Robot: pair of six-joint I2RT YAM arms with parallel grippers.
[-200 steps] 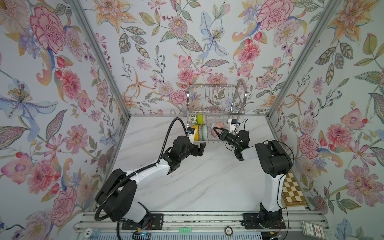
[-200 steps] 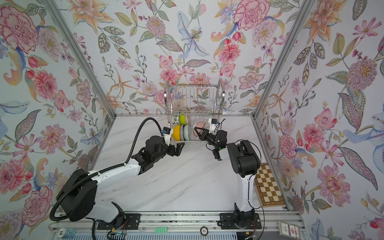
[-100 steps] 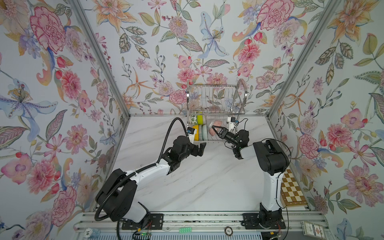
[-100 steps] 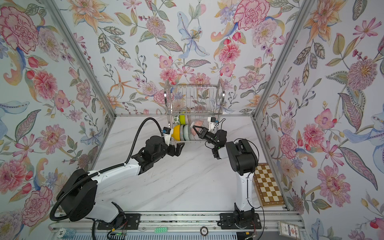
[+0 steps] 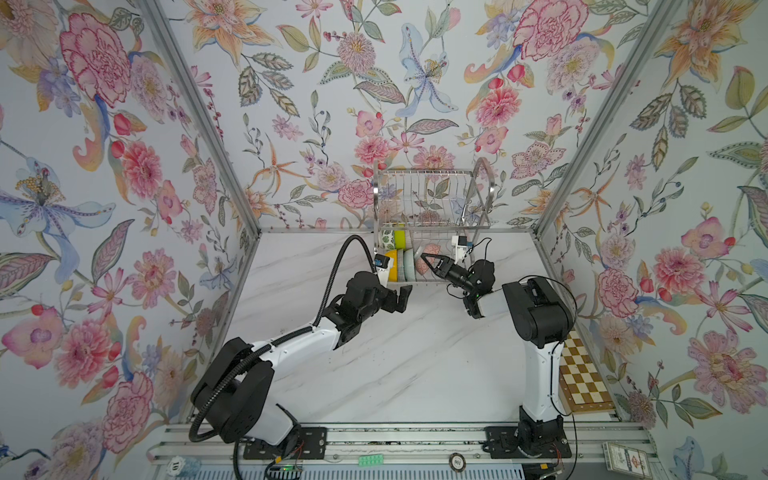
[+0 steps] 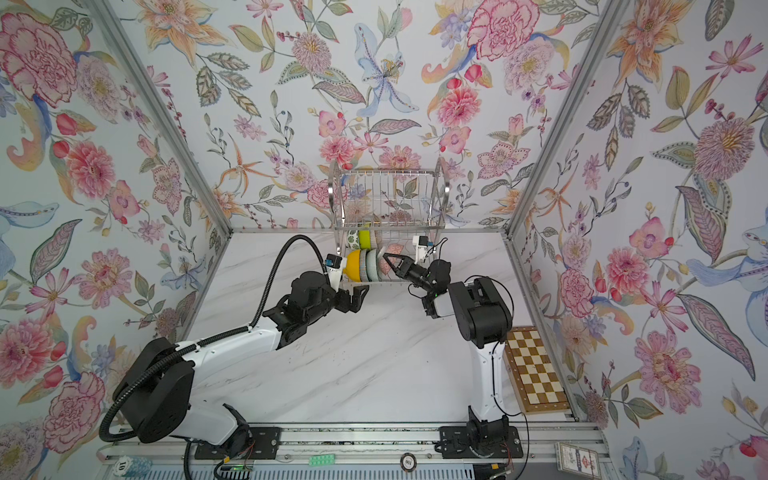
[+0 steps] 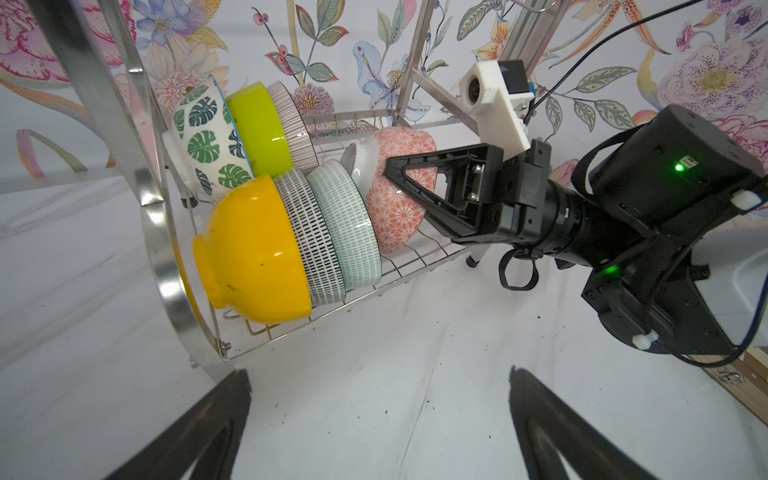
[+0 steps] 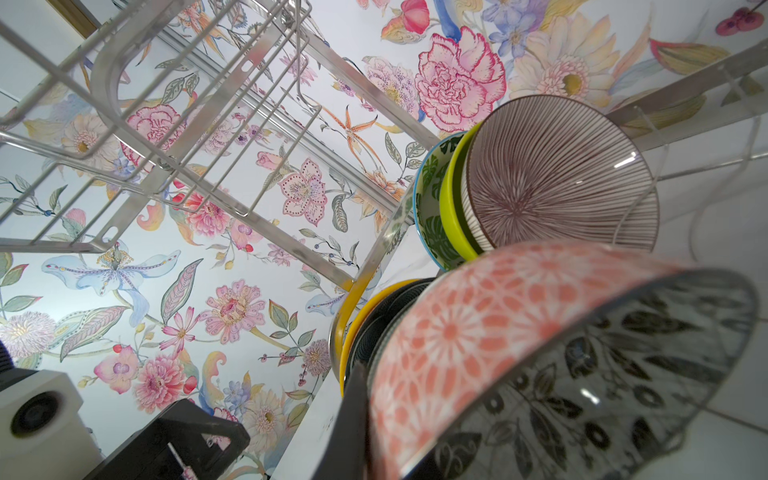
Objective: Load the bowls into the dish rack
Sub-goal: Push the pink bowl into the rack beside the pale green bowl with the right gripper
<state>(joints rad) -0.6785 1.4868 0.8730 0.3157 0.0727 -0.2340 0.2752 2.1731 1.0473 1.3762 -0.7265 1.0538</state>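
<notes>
I read the dish rack (image 7: 162,232) as silver wire. In its front row: orange-yellow bowl (image 7: 249,253), plain; black-on-white dashed bowl (image 7: 311,232); pale celadon bowl (image 7: 347,220), grey dashes; coral flower-lattice bowl (image 7: 401,208), dark leaf print inside. Rack's back row: white bowl with green leaves (image 7: 199,141), lime green bowl (image 7: 257,129), brown radial-striped bowl (image 7: 296,120). The table (image 7: 374,395) under the rack is white marble with grey veins.

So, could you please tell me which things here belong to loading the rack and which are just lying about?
For the job: dish rack, yellow bowl, dashed bowl, pale green bowl, pink bowl, leaf-print bowl, lime bowl, striped bowl.
Lying about: chessboard, card box, dark poker chip, white poker chip, green block.
</notes>
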